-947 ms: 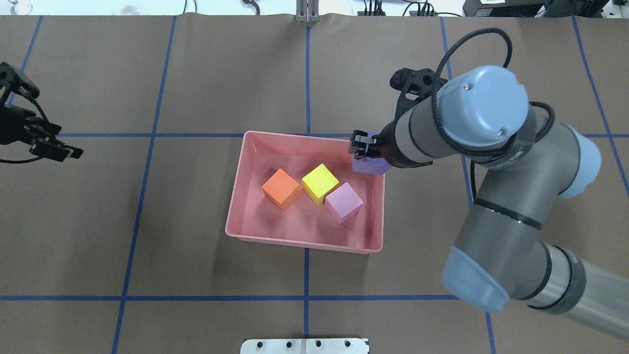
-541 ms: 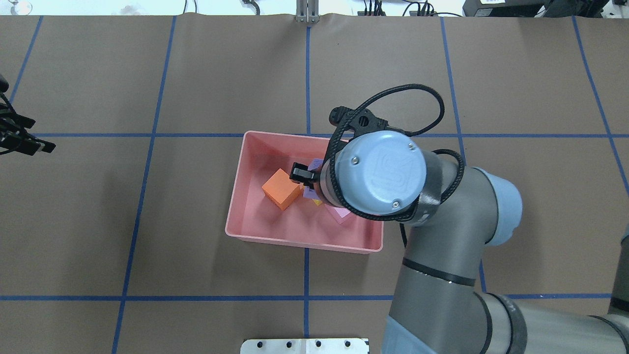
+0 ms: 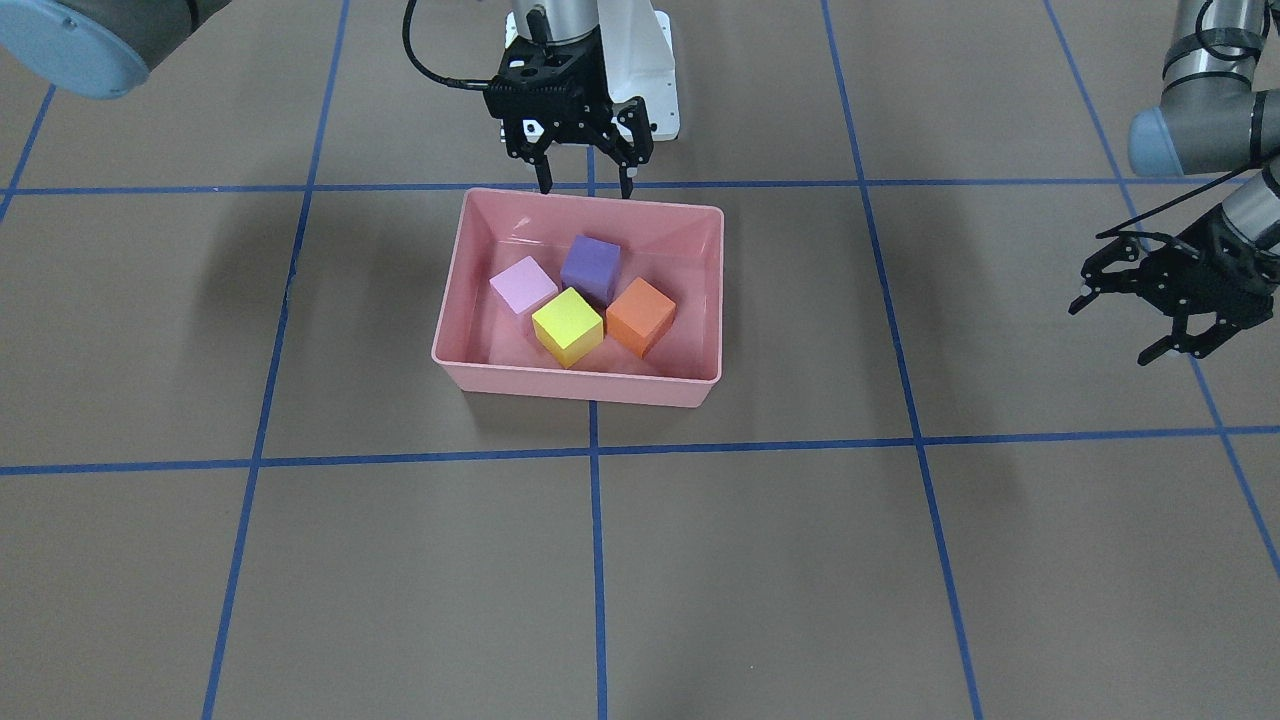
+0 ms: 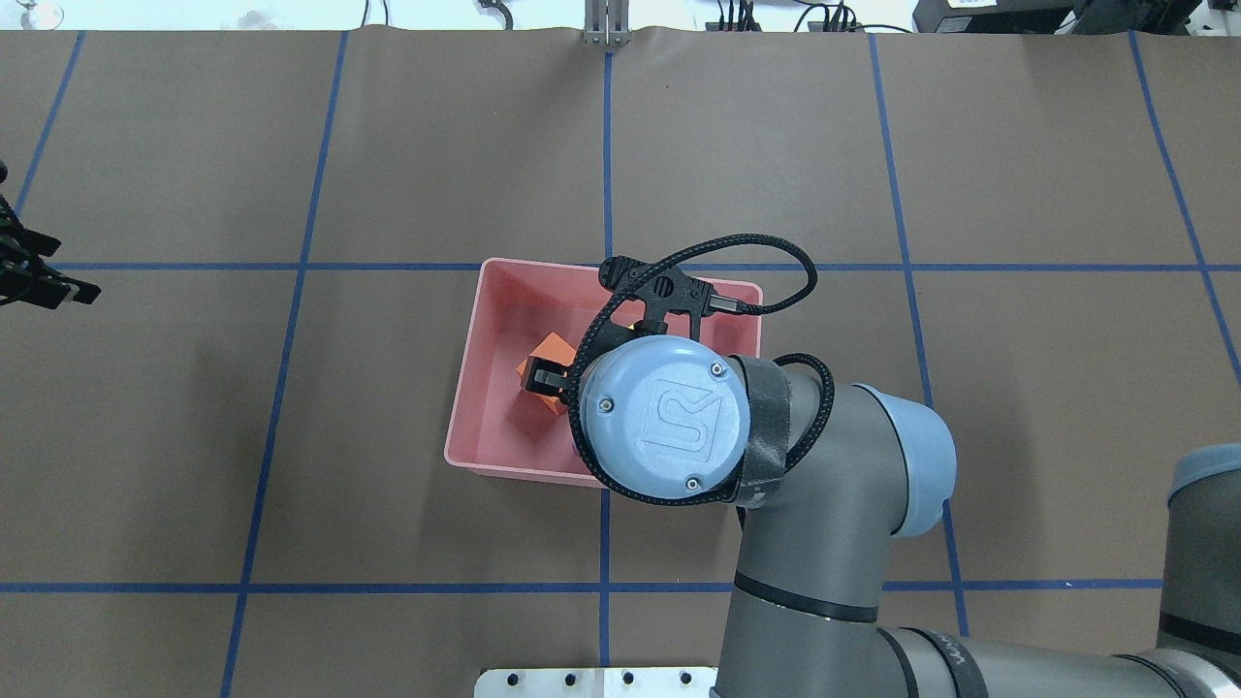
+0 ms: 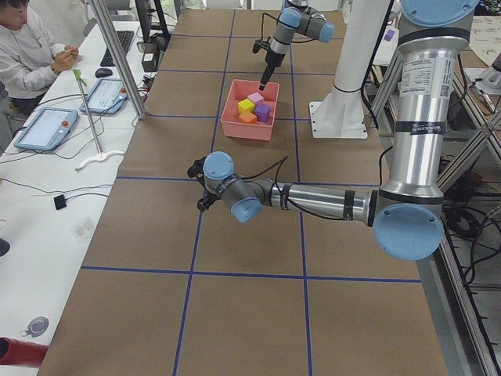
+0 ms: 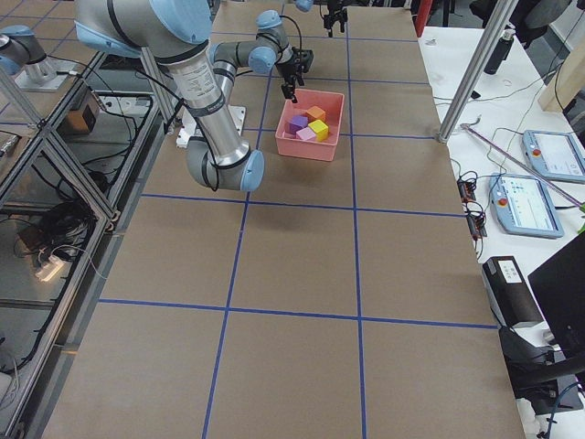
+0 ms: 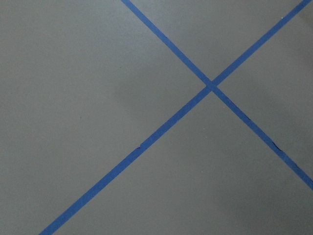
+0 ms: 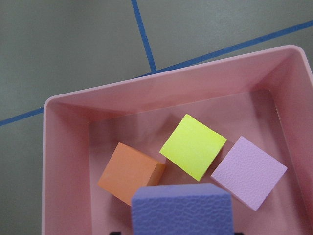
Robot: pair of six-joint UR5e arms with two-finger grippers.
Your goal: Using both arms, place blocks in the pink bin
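The pink bin (image 3: pixel 455 290) holds all four blocks: light pink (image 3: pixel 523 284), purple (image 3: pixel 590 266), yellow (image 3: pixel 567 325) and orange (image 3: pixel 640 316). My right gripper (image 3: pixel 588 186) is open and empty, just above the bin's rim on the robot's side, behind the purple block. In the right wrist view the purple block (image 8: pixel 181 208) lies nearest, with the orange (image 8: pixel 129 171), yellow (image 8: pixel 193 145) and light pink (image 8: pixel 249 171) blocks beyond it. In the overhead view my right wrist hides most of the bin (image 4: pixel 490 388). My left gripper (image 3: pixel 1115 322) is open and empty, far from the bin.
Blue tape lines (image 3: pixel 592 450) cross the brown table cover. The white base column (image 3: pixel 650 70) stands behind the bin. The left wrist view shows only table and crossing tape (image 7: pixel 210 85). A person sits at a side bench (image 5: pixel 27 55).
My right gripper carried the purple block from the bin's corner over the bin, let it go inside, and drew back toward the robot. My left gripper moved farther left.
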